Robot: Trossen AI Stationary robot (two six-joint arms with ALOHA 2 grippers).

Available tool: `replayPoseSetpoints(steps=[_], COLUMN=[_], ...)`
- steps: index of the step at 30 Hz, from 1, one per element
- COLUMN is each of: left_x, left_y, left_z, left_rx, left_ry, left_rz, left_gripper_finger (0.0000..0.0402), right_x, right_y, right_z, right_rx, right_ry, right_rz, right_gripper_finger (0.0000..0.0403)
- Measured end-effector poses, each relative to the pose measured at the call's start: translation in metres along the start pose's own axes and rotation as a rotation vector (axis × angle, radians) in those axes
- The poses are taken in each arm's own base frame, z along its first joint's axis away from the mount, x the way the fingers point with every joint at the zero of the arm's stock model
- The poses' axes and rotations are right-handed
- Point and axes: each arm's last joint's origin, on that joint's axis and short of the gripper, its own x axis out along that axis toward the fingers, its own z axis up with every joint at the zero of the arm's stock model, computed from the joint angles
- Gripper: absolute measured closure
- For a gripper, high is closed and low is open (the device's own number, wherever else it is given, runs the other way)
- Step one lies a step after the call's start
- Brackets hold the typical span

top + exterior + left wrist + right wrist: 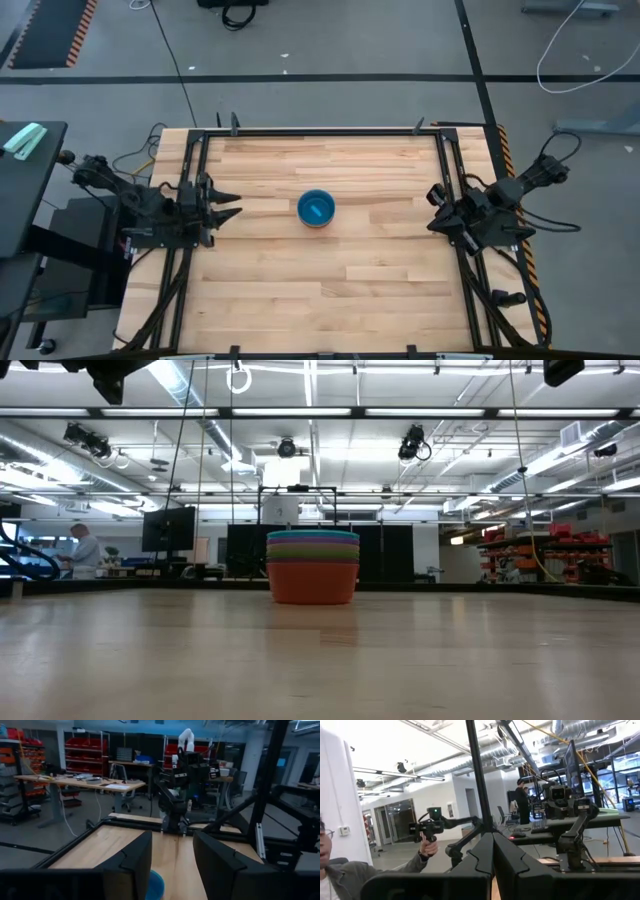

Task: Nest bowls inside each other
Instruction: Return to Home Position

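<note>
Basically done: high view shows the stack of bowls (315,209) near the centre of the table (300,300), blue bowl (316,208) on top, nothing loose elsewhere on the wood. Left end effector (238,204) sits at the table's left edge, right end effector (436,207) at the right edge, both well apart from the stack and aimed inward at it. Low view: stack stands upright on the orange bowl (313,582), coloured rims layered evenly above it up to the blue one, no visible tilt; neither arm is down near it, and a person (80,550) is far off in the room behind. Left wrist view: fingers (135,865) spread and empty, blue rim showing low in the gap between them, right arm (182,785) across the table. Right wrist view: fingers (470,870) pressed together, grasping nothing, bowls not in sight; a person's hand (427,851) holds the handle of a jointed arm beyond the frame. Risk from here looks small, my read: the left end effector faces straight at the stack, so any forward or sweeping drift while parking could clip and shove or topple it. Also, how near that person stands to the right arm I cannot tell.
</note>
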Motion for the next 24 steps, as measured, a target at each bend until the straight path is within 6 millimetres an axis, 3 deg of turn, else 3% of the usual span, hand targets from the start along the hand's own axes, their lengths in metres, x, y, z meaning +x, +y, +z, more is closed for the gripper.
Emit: replayPoseSetpoints(steps=[24], left_x=[-0.029], left_y=[0.026], left_z=[0.007], left_rx=[-0.022], left_ry=[-0.064], left_rz=[0.055], left_gripper_finger=[0.0255], right_x=[-0.031], right_y=[-0.004], right_z=[0.009], right_rx=[-0.018], right_ry=[-0.054], right_rz=[-0.065], right_gripper_finger=[0.0387])
